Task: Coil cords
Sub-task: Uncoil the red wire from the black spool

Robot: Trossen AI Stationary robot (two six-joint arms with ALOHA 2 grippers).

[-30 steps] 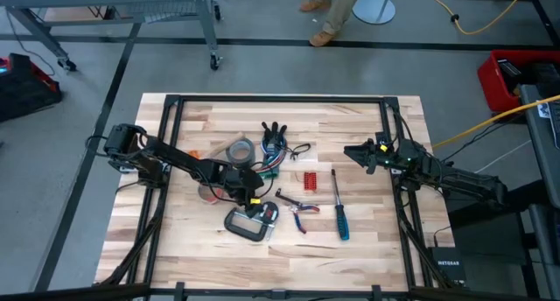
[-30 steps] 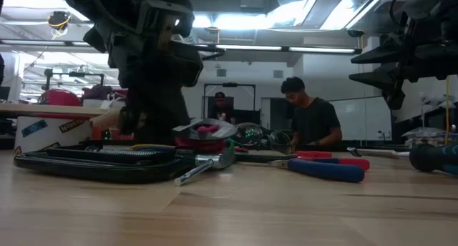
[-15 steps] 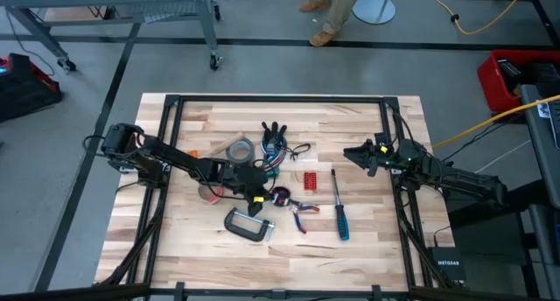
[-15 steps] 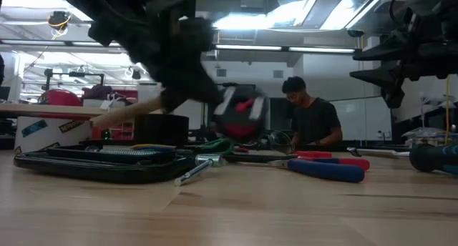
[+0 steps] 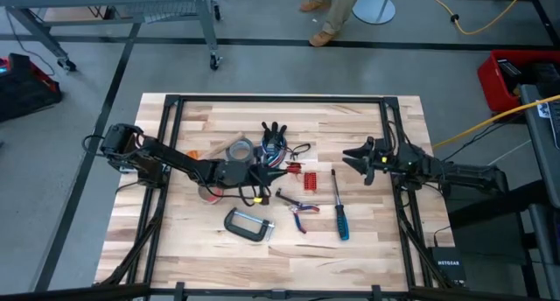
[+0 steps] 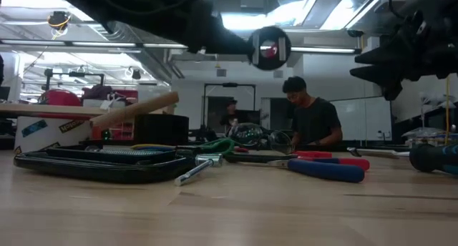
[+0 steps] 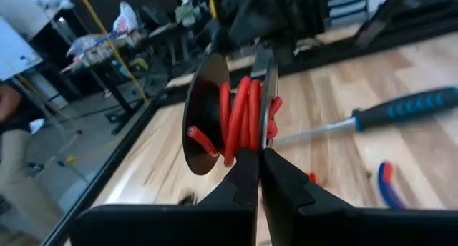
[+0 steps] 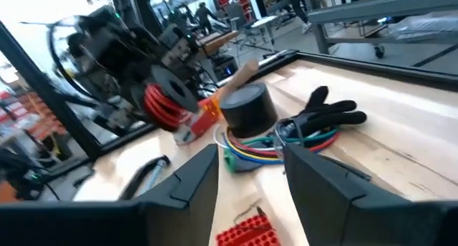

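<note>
The left gripper [image 7: 259, 154] is clamped on a black spool of red cord [image 7: 240, 117], fingers pinched together on the rim of one flange, holding it clear of the tabletop [image 5: 192, 240] near the middle; the spool's axle lies roughly level and crosswise to the fingers, with a free cord end sticking out of the winding. From that gripper the loose cords [image 5: 278, 154] lie close by at about 12 o'clock in the high view, a single mixed bundle of coloured loops beside a black glove [image 5: 272, 132]. I count one spool and one bundle. The left arm is the nearer to both. Farther off, at 3 o'clock across the tabletop, the right gripper [image 5: 357, 155] waits with fingers spread apart, empty, pointing towards the bundle, so a handover would call for it to advance towards 9 o'clock
</note>
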